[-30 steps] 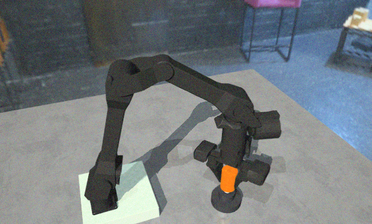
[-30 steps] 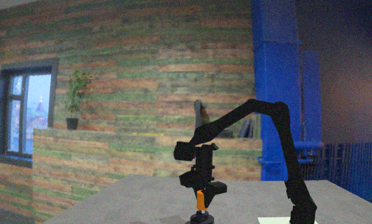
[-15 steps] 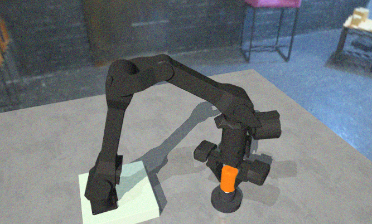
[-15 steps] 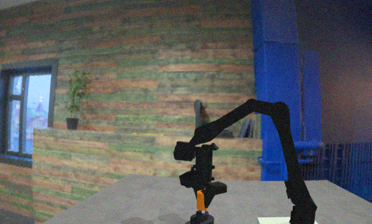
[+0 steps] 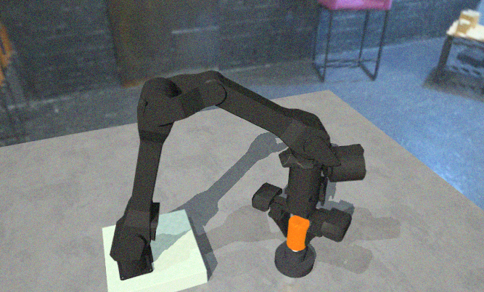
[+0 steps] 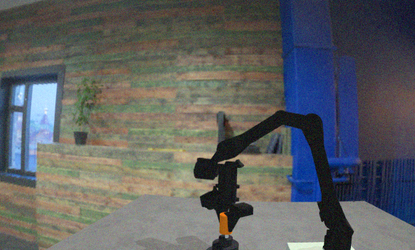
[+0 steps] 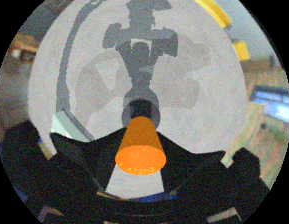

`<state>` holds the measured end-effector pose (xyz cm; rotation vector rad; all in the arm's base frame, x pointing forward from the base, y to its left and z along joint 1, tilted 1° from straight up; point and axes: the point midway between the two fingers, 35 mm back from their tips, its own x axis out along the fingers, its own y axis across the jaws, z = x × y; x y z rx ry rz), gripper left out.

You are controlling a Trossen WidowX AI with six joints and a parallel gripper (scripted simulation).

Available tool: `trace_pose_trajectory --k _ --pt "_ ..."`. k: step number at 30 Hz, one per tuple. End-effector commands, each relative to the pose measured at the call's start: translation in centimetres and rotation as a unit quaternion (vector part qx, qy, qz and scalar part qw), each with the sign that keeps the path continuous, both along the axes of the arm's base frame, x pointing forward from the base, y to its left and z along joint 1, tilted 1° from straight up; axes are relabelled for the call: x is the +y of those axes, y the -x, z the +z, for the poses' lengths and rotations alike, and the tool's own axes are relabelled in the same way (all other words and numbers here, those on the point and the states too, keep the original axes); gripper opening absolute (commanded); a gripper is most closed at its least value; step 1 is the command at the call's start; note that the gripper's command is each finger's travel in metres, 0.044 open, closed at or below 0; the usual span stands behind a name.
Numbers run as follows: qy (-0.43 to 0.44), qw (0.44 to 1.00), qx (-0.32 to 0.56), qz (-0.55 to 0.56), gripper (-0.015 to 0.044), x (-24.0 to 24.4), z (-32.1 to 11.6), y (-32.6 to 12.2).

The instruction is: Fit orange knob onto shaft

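Note:
The orange knob (image 5: pixel 297 233) (image 6: pixel 224 223) (image 7: pixel 140 159) is held between the fingers of my gripper (image 5: pixel 297 237) (image 6: pixel 225 224) (image 7: pixel 140 132), which is shut on it. The knob is roughly upright, directly above the round dark pedestal (image 5: pixel 289 268) (image 6: pixel 225 244) (image 7: pixel 141 107). A small bright bit of the silver shaft (image 5: pixel 295 250) (image 6: pixel 226 236) shows between the knob's lower end and the pedestal's raised collar. The knob stands a little above the collar. The hole, its flat side and the shaft's flat side are hidden, so I cannot tell whether the flats line up.
The arm's base stands on a pale green-white block (image 5: pixel 178 266) (image 6: pixel 305 245) (image 7: pixel 67 127), to the left of the pedestal in the top view and to its right in the exterior view. The grey table top (image 5: pixel 55 181) (image 6: pixel 172 214) carries the arm's shadows.

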<state>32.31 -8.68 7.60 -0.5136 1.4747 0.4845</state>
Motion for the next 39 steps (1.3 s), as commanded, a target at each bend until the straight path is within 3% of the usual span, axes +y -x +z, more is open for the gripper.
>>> trace_pose_trajectory --k 1,39 --pt "-0.001 1.0 -0.002 0.002 0.0 0.03 0.01 -0.06" --pt "0.0 1.0 -0.002 0.028 0.0 0.08 0.06 0.08"
